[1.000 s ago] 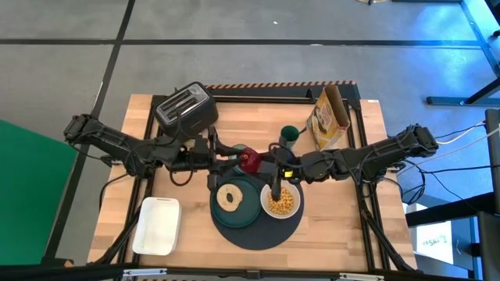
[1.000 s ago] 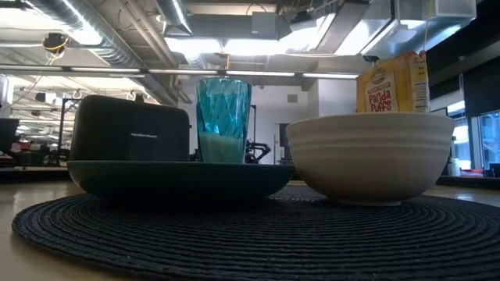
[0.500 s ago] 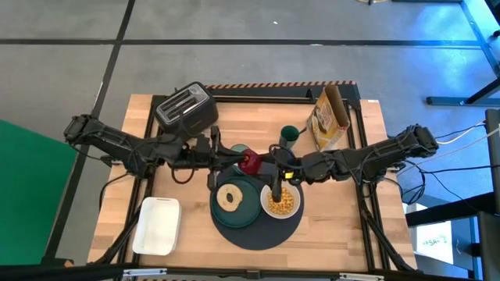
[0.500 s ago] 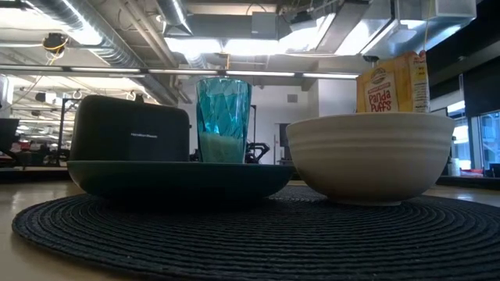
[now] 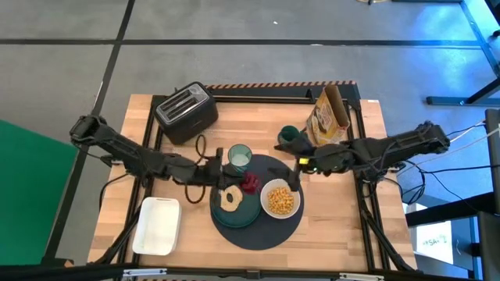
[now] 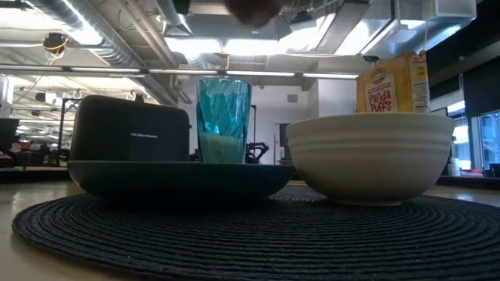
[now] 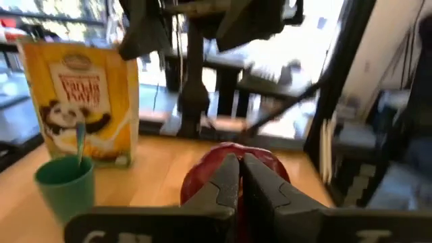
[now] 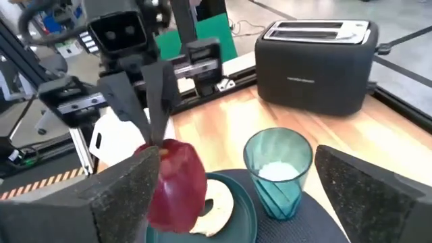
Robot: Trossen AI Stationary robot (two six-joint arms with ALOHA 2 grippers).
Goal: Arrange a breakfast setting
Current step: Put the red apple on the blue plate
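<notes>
Upright, dark-red fruit [image 8: 177,183], left gripper [image 8: 154,132] gripping top

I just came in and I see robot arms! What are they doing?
They are setting out breakfast. The left claw is holding a dark-red fruit high above the teal plate, where a bagel already lies. The right claw is open, above the mat by the white bowl of cereal. A tumbler stands behind the plate.
</notes>
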